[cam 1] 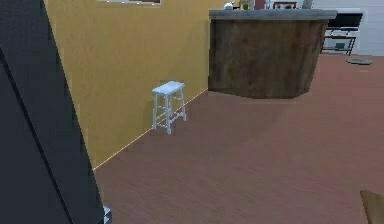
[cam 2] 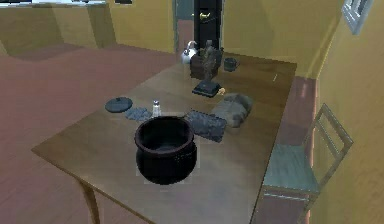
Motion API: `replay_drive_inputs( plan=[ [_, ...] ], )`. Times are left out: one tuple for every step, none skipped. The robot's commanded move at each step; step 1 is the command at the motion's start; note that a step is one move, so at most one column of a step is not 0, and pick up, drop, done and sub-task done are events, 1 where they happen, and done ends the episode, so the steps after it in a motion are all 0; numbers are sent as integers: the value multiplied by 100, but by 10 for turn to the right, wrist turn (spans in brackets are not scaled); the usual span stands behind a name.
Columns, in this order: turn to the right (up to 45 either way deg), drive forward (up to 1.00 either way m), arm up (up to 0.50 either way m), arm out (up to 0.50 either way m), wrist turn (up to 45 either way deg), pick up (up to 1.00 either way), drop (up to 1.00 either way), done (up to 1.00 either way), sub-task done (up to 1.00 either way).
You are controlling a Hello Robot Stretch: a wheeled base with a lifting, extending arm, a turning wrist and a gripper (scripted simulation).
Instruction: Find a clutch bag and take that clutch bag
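A brown wooden table (cam 2: 110, 150) stands in the arm side view. Near its middle lies a flat dark rectangular pouch with a speckled pattern (cam 2: 205, 125), shaped like a clutch bag. Just beyond the pouch rests a soft grey-brown lump (cam 2: 236, 108). A big black pot with handles (cam 2: 164, 150) stands in front of the pouch, close to the table's near edge.
Also on the table are a dark disc (cam 2: 119, 104), a small shaker (cam 2: 156, 107), a dark statue (cam 2: 207, 66), a kettle (cam 2: 190, 50) and a bowl (cam 2: 230, 64). A grey chair (cam 2: 300, 165) stands at its right. Ahead are a pale stool (cam 1: 168, 104), a yellow wall (cam 1: 120, 70), a curved wooden counter (cam 1: 265, 55) and red-brown floor.
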Motion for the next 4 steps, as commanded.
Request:
replay_drive_inputs(
  plan=[
    [0, 0, 50, 0, 0, 0, 0, 0, 0],
    [0, 0, 36, 0, 0, 0, 0, 0, 0],
    [0, 0, 0, 50, 0, 0, 0, 0, 0],
    [0, 0, 0, 0, 450, 0, 0, 0, 0]
  ],
)
